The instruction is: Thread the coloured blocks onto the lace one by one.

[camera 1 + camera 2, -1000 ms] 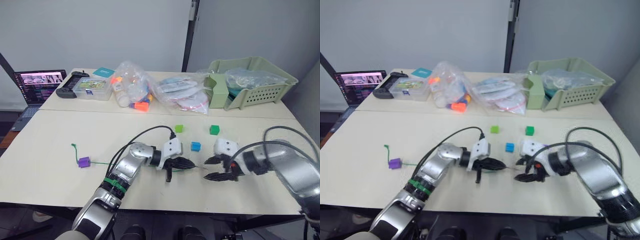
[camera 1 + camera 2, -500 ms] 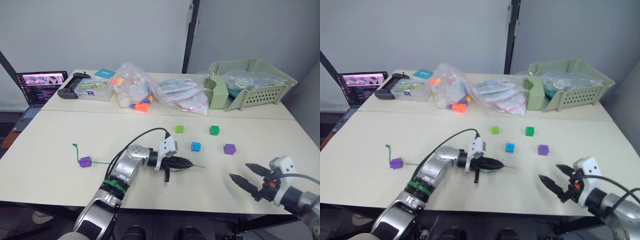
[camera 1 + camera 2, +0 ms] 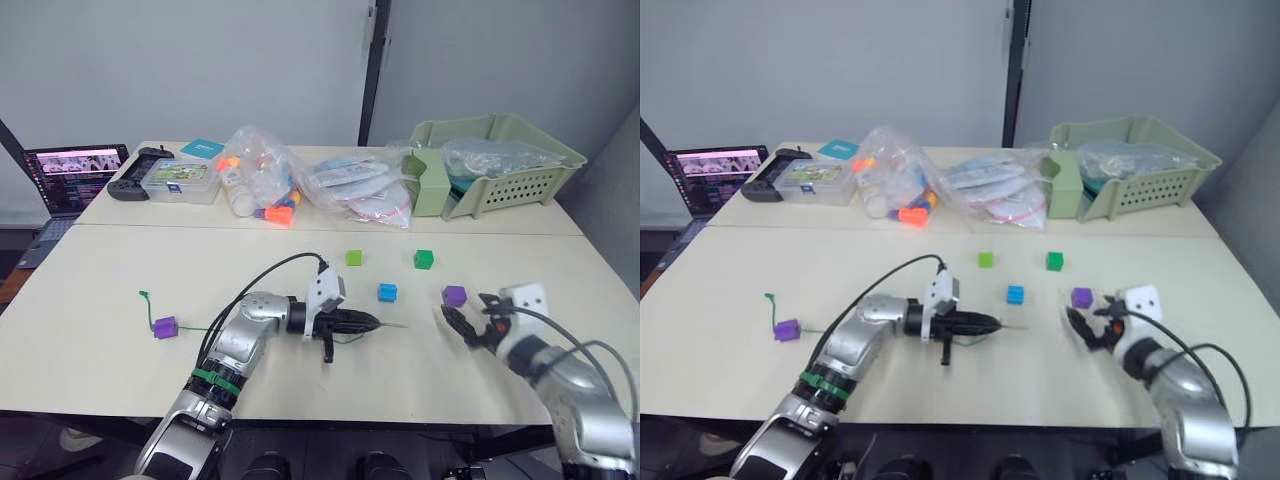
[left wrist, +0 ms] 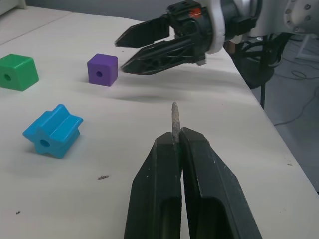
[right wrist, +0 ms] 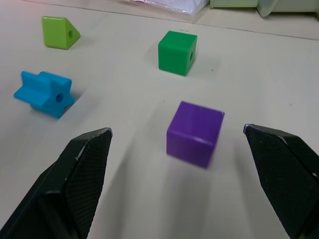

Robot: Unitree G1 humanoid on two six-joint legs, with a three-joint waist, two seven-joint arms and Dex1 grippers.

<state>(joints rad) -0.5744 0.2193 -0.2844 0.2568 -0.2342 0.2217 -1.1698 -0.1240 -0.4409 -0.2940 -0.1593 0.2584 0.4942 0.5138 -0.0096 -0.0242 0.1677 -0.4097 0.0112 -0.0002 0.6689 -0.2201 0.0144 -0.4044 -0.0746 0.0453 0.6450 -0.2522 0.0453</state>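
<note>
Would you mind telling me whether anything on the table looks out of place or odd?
Nothing stands out. The loose purple plastic cube sits flat between the open right gripper fingers, and the left gripper pinches the green lace's pale tip.

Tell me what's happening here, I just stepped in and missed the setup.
A humanoid robot is threading blocks onto a green lace. Its left pincer is shut on the lace's stiff tip, pointing it across the table. The right pincer is open next to a loose purple cube, not yet gripping it. One purple block already sits on the lace near its knotted end; the blue, dark green and light green blocks lie loose.
</note>
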